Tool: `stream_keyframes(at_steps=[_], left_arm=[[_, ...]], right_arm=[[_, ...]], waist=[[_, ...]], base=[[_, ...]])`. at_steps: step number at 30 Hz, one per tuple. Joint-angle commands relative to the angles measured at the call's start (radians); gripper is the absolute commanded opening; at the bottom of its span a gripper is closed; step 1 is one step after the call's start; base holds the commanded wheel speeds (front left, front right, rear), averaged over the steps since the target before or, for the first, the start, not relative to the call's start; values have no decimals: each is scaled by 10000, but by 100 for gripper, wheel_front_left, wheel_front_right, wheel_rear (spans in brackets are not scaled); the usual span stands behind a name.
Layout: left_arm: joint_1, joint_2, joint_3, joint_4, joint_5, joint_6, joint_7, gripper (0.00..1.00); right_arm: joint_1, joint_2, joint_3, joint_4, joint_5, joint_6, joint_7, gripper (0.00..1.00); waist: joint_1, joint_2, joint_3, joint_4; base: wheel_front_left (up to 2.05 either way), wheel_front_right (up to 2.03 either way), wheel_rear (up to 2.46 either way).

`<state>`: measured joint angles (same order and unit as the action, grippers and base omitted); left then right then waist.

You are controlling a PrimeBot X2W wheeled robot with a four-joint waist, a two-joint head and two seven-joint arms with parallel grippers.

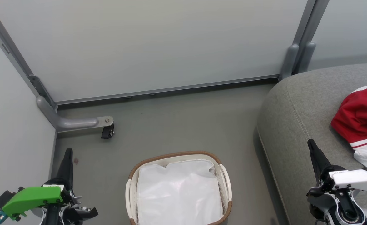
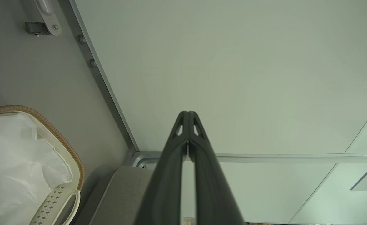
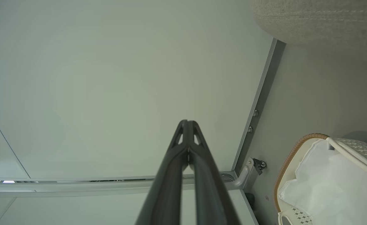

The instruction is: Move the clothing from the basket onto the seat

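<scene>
The white-lined, brown-rimmed basket (image 1: 174, 154) stands upright at 6 o'clock, and red-and-white clothing (image 1: 361, 118) lies crumpled on the grey seat (image 1: 295, 118) at 3 o'clock.

Grey floor (image 1: 177, 125), basket (image 1: 174, 154) on it; grey seat (image 1: 299, 125), red-and-white garment (image 1: 361, 118) on it

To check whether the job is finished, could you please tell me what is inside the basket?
The basket holds a crumpled white liner, with nothing resting on top; whatever lies beneath the liner is covered.

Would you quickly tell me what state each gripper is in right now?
Left gripper: closed, holding nothing.
Right gripper: closed, holding nothing.
</scene>
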<state>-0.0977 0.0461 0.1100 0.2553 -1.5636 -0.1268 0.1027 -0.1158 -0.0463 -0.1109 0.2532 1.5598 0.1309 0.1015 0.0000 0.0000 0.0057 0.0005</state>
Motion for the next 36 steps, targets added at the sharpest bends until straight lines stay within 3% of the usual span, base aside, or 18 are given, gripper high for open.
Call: stream_keyframes(at_steps=[1,36], left_arm=[[-162,72,48,-86,-190,-57,50,0],[-158,73,58,-120,-508,-68,150,0]], right_arm=[[104,-65,-34,-68,202,-3,68,0],[127,-69,-48,-109,546,-3,153,0]], waist=[[0,0,-5,-1],[0,0,-26,-5]], base=[[0,0,0],[0,0,0]])
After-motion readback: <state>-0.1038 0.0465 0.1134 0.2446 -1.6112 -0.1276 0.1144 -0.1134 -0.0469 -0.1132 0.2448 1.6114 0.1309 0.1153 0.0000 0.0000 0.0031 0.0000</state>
